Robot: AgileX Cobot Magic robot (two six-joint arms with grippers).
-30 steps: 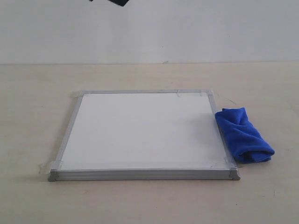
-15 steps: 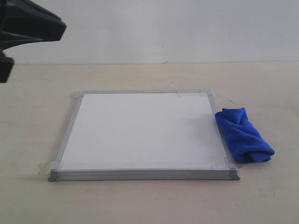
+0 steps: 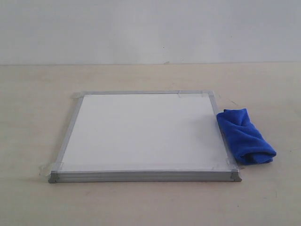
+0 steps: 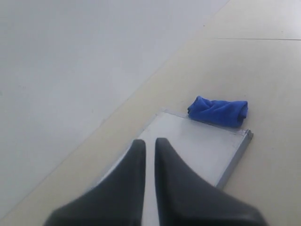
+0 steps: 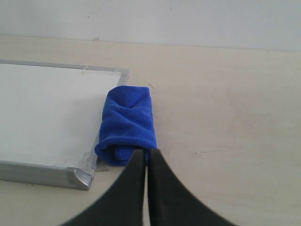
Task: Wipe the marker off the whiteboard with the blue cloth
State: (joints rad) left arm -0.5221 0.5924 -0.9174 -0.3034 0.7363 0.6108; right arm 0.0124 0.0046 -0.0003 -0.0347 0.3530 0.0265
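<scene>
The whiteboard (image 3: 141, 132) lies flat on the table, grey-framed and taped at its corners, and its surface looks plain white. No red marker line shows in any view. The blue cloth (image 3: 244, 136) lies bunched in a roll against the board's right edge. Neither arm appears in the exterior view. My left gripper (image 4: 150, 141) is shut and empty, high above the whiteboard (image 4: 197, 146), with the blue cloth (image 4: 217, 111) beyond it. My right gripper (image 5: 146, 153) is shut and empty, its tips just short of the near end of the blue cloth (image 5: 127, 127), beside the whiteboard (image 5: 42, 113).
The pale wooden table (image 3: 150, 202) runs all round the board. A light wall (image 3: 150, 28) rises behind the table's far edge.
A dark arm part showed at the top edge, then at the upper left of the exterior view, and is now gone from it. Board and cloth have not moved.
</scene>
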